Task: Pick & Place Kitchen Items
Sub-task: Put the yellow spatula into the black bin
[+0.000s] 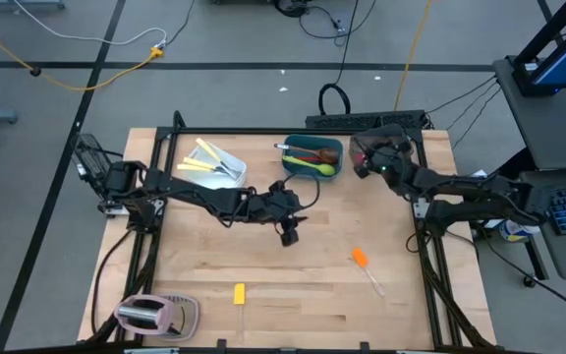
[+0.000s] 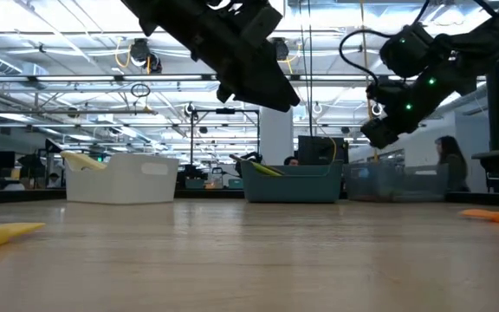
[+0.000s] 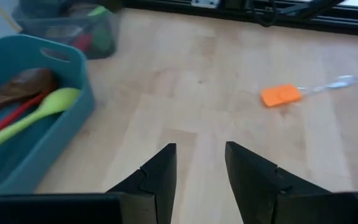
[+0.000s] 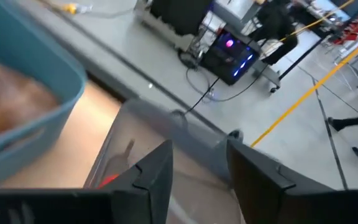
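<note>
Pale wooden tabletop (image 1: 293, 275). Pinkish toaster (image 1: 143, 313) at 7 o'clock. White tub (image 1: 214, 163), yellow-handled knives (image 1: 202, 157) inside, 11 o'clock. Yellow spatula (image 1: 239, 293) at 6. Left gripper (image 1: 289, 236) centre, fingers parted, empty. Teal tub (image 1: 312, 157), green spoon (image 1: 314, 167) inside, 12. Right gripper (image 1: 359, 163) over smoky-grey tub (image 4: 160, 134), released. Orange spatula (image 1: 361, 259) at 4.

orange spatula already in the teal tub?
No, the orange spatula lies on the bare table, well apart from the teal tub.
</note>
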You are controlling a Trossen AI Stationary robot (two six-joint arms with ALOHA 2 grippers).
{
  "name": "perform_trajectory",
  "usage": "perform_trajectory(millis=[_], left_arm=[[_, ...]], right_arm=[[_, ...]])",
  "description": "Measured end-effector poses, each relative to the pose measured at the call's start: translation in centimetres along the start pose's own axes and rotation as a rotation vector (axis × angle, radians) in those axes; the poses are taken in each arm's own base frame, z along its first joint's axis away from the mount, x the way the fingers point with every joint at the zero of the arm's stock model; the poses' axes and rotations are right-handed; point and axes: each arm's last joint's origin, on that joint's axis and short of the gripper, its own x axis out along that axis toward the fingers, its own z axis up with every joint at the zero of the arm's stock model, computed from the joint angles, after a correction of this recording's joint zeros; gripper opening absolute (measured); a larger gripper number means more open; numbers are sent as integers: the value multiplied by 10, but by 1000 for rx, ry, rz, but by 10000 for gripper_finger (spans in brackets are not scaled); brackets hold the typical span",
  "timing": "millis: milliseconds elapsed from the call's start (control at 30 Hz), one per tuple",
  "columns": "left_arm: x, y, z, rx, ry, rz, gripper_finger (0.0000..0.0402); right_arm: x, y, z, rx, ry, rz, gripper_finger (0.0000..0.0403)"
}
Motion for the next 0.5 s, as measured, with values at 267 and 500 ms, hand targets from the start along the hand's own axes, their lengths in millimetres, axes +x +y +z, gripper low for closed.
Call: perform_trajectory(millis=[267,500], left_arm=[[-5,-19,-6,-8,30,-56,143],[-13,-34,-29,-188,228,-32,143]], right_arm=[[4,-5,6,109,-47,-8,146],[-1,6,6,190,-57,262,145]])
